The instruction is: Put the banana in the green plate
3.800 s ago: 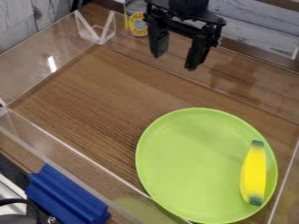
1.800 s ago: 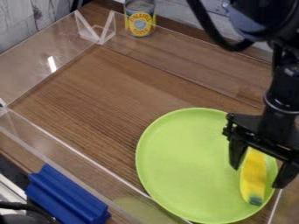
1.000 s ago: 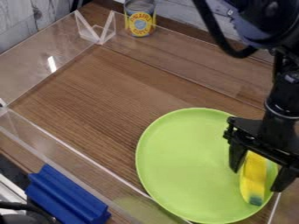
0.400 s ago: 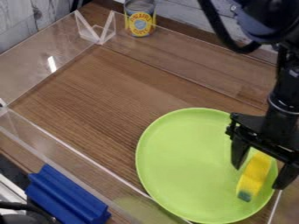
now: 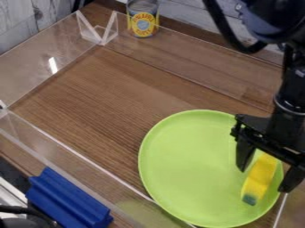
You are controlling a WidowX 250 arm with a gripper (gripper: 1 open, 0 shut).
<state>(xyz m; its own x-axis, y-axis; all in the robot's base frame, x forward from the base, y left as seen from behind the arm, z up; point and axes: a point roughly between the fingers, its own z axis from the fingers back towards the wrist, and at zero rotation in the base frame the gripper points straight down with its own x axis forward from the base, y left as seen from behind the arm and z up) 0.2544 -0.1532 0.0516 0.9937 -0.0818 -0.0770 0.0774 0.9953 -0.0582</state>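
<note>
The green plate [image 5: 191, 165] lies at the near right of the wooden table. The banana [image 5: 259, 181] rests on the plate's right side, close to the rim, and its upper tip is hidden by the gripper. My gripper [image 5: 265, 166] points straight down over the banana and stands open. One black finger [image 5: 242, 153] is on the banana's left and the other on its right, so the jaws straddle it without closing on it. The dark arm rises from the gripper to the upper right of the camera view.
A yellow-labelled can [image 5: 143, 20] and a clear plastic stand [image 5: 95, 30] sit at the table's far edge. Clear acrylic walls [image 5: 36, 134] border the table. A blue object [image 5: 66, 201] lies outside the wall at the bottom left.
The gripper came from the table's far edge down onto the plate, around the banana. Over the last second it has held still, jaws wide.
</note>
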